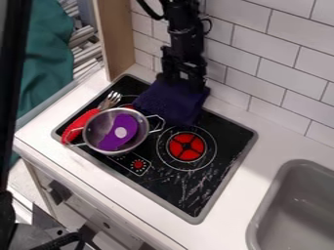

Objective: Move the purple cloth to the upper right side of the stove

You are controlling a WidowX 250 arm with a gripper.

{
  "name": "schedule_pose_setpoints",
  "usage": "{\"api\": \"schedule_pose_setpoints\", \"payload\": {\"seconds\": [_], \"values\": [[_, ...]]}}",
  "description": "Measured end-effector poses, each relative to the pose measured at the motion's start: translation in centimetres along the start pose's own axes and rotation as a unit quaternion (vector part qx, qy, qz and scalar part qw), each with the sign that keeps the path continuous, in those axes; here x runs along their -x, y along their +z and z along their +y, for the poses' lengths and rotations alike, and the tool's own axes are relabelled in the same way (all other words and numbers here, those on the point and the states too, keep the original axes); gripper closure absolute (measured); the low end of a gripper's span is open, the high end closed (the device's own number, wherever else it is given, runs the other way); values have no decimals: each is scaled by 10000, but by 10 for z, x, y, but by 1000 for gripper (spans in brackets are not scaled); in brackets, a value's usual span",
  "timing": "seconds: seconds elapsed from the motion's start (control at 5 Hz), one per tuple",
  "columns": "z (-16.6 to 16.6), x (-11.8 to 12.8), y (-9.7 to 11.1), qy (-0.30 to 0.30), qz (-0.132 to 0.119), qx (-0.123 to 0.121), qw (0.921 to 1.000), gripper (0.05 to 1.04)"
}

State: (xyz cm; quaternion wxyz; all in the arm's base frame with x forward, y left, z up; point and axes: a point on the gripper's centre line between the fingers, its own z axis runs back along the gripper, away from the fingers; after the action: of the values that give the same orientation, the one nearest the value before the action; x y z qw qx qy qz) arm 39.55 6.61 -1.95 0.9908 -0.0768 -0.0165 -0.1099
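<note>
Claw (184, 75) at the back of the stove, upper middle of the view, hanging down from the black arm (186, 36), which enters at the top edge. It meets the upper part of the dark purple cloth (166, 102). Clamped on the cloth or merely against it, apart or together: cannot tell.

Cloth: bunched over the stove's back part, across the view's centre line, its right corner by the stove's rear rim. Lower edge lies above the red burner (187, 146); left side near the pot.

Just below and left of the cloth, metal pot (96, 128) with two wire loop handles, upright on the stove's left part. Inside, a purple object with a pale round spot (120, 132). Beside the pot, upper left, a fork (112, 100), tines up; a red item (79, 125) runs along the pot's left side.

Below the pot, printed red dial (137, 165). Stove (171, 180) black, grey rim, pale scuffs low on the glass.

Farther out: white counter (231, 215), grey sink (297, 210) lower right, white tiled wall (264, 68) behind, wooden post (114, 39) upper left, teal fabric (49, 53) beyond.
</note>
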Motion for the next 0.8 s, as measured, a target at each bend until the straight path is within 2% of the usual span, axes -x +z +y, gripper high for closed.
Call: {"api": "schedule_pose_setpoints", "payload": {"seconds": [0.2, 0.4, 0.8], "values": [[4, -4, -4, 161, -200, -145, 9996, 74], [-3, 3, -13, 69, 25, -356, 9993, 74], [-18, 27, -16, 11, 173, -377, 9991, 74]]}}
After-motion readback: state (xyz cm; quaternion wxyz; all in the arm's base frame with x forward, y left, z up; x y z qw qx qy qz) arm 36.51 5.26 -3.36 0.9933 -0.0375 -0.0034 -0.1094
